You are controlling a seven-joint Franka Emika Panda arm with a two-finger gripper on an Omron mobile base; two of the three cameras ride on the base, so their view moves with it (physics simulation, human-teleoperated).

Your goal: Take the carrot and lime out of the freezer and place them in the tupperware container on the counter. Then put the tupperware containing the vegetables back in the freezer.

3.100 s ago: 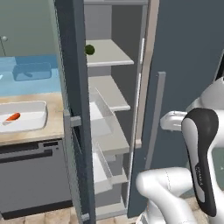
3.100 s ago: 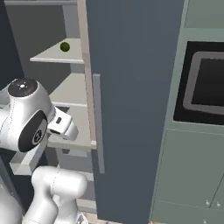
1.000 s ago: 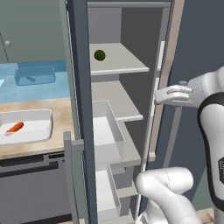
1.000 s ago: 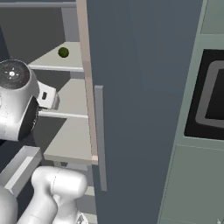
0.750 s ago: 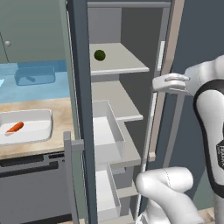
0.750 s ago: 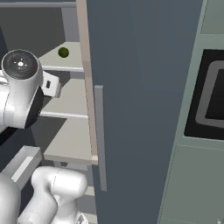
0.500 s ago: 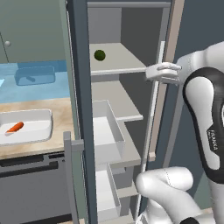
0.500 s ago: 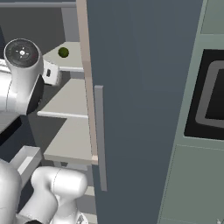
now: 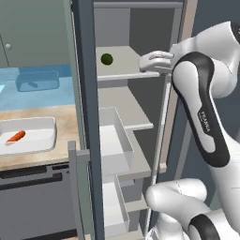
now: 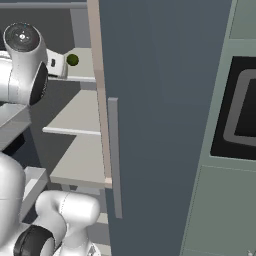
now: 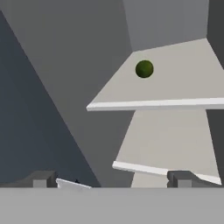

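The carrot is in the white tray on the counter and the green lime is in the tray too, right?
Not quite. The carrot does lie in the white tray on the counter, but the lime isn't with it. The left base view shows it sitting on an upper freezer shelf, with the open tool nearby.

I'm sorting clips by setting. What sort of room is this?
A rendered kitchen, most likely: an open freezer with a lime on its shelf, a stone counter holding a white container, and a built-in oven.
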